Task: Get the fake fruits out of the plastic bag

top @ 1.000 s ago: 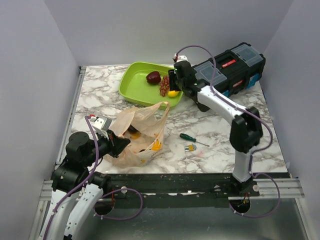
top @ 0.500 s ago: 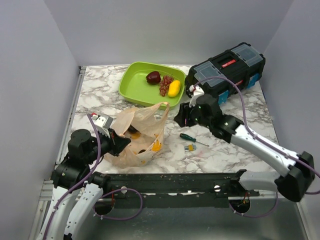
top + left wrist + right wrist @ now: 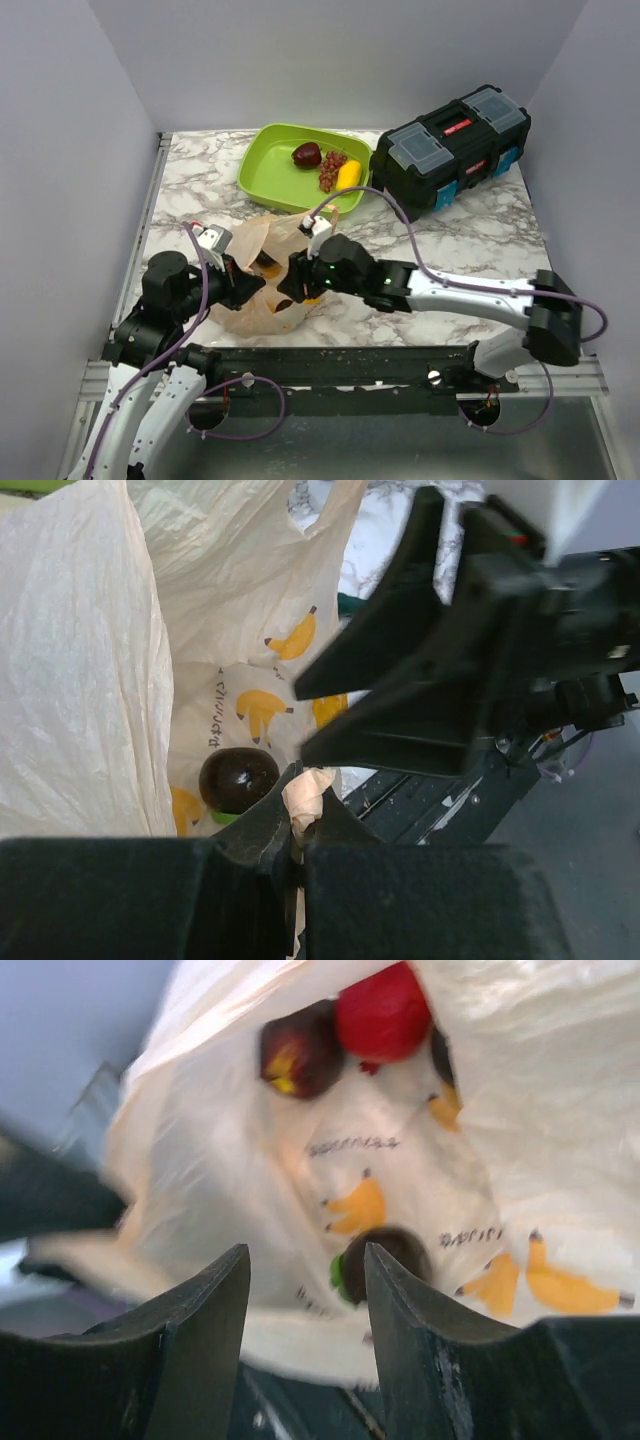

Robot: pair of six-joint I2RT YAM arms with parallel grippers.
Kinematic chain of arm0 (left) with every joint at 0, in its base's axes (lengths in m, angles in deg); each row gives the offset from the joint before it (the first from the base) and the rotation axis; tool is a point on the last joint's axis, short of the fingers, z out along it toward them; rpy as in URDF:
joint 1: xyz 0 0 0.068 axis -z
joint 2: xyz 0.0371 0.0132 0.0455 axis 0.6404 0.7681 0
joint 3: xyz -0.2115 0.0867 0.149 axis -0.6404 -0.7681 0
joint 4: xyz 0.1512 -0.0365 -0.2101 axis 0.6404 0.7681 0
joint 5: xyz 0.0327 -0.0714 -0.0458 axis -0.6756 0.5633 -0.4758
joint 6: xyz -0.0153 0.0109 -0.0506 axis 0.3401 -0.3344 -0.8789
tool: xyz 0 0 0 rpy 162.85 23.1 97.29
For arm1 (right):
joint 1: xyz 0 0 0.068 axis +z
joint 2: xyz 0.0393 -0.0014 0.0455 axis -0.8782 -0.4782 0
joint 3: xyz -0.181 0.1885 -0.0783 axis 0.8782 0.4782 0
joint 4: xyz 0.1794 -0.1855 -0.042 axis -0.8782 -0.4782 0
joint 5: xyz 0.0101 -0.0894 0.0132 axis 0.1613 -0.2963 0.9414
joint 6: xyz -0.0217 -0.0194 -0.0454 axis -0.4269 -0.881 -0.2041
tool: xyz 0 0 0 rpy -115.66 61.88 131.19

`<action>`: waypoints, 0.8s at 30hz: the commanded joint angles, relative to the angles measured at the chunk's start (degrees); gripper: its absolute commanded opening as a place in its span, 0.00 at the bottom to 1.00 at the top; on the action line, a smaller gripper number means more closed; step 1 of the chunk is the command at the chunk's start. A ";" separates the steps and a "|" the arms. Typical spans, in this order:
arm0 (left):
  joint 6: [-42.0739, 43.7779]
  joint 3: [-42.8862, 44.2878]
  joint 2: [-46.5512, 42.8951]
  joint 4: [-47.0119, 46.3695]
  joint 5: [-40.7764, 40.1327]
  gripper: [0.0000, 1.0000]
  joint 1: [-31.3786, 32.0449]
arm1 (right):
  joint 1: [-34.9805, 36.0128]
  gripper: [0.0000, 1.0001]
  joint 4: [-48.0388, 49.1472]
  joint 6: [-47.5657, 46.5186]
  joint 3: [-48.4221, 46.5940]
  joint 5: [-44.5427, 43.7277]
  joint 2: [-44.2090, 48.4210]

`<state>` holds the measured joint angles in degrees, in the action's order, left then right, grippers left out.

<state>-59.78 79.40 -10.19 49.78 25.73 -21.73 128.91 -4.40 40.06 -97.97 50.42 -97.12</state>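
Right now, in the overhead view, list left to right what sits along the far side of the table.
lime-green tray → dark red fruit → grape bunch → yellow fruit → black toolbox

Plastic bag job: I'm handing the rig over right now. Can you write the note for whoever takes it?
Grippers: the left gripper is shut, pinching the edge of the plastic bag. The right gripper is open and empty, pointing into the bag's mouth.
Done: three fruits lie in the green tray: a dark red fruit, a grape bunch and a yellow fruit.
Left: at least three are in the bag: a red fruit, a dark red and yellow fruit and a dark round fruit. Folds may hide more.
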 commanded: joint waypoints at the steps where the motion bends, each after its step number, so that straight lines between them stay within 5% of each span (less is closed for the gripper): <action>1: 1.20 -0.42 4.97 -0.64 4.06 0.00 1.44 | -0.19 0.52 -5.76 6.00 -8.95 -13.31 -10.72; 14: -0.10 -0.24 6.38 0.08 -1.42 0.00 12.15 | 1.05 0.52 -10.25 9.82 -7.31 -13.33 -20.70; 24: -0.01 -0.20 6.97 0.03 -0.89 0.00 12.15 | 2.84 0.79 -9.95 7.24 -5.97 -9.74 -23.99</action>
<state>-59.65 79.40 -3.11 49.95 25.53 -9.78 130.51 -13.29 48.74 -104.33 38.51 -117.62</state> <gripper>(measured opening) 0.008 0.757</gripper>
